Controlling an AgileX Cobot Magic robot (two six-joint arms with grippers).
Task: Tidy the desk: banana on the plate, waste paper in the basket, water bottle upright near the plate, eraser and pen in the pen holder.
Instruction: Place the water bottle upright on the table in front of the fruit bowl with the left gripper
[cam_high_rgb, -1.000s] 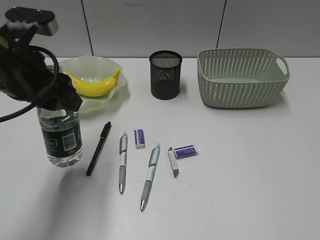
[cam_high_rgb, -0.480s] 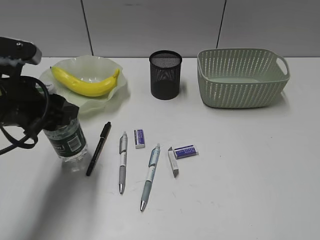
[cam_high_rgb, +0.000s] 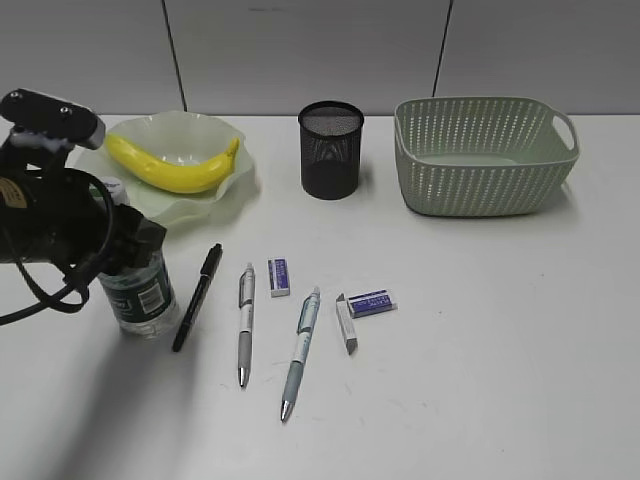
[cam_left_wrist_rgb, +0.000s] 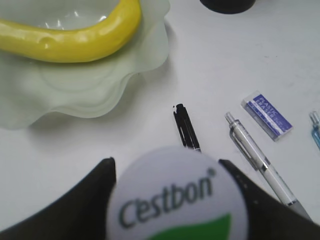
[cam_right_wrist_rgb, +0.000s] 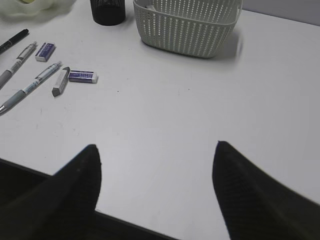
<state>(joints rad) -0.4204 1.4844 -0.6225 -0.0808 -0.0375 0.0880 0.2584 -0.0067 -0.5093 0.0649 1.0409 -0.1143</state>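
Observation:
The banana (cam_high_rgb: 175, 170) lies on the pale green plate (cam_high_rgb: 225, 135) at the back left; it also shows in the left wrist view (cam_left_wrist_rgb: 70, 40). My left gripper (cam_high_rgb: 125, 240) is shut on the water bottle (cam_high_rgb: 140, 295), which stands upright on the desk (cam_high_rgb: 480, 330) in front of the plate. Its white cap (cam_left_wrist_rgb: 175, 195) fills the space between the fingers. The black pen holder (cam_high_rgb: 331, 150) and the green basket (cam_high_rgb: 485, 155) stand at the back. Three pens (cam_high_rgb: 246, 322) and three erasers (cam_high_rgb: 371, 302) lie mid-desk. My right gripper (cam_right_wrist_rgb: 155, 150) is open and empty. No waste paper shows.
A black pen (cam_high_rgb: 198, 296) lies just right of the bottle. A teal pen (cam_high_rgb: 300, 350) lies furthest forward among the pens. The right gripper hangs over the desk's front right part, away from all objects.
My left arm has come down with the bottle, from held above the desk to standing on it, and shifted slightly right toward the black pen.

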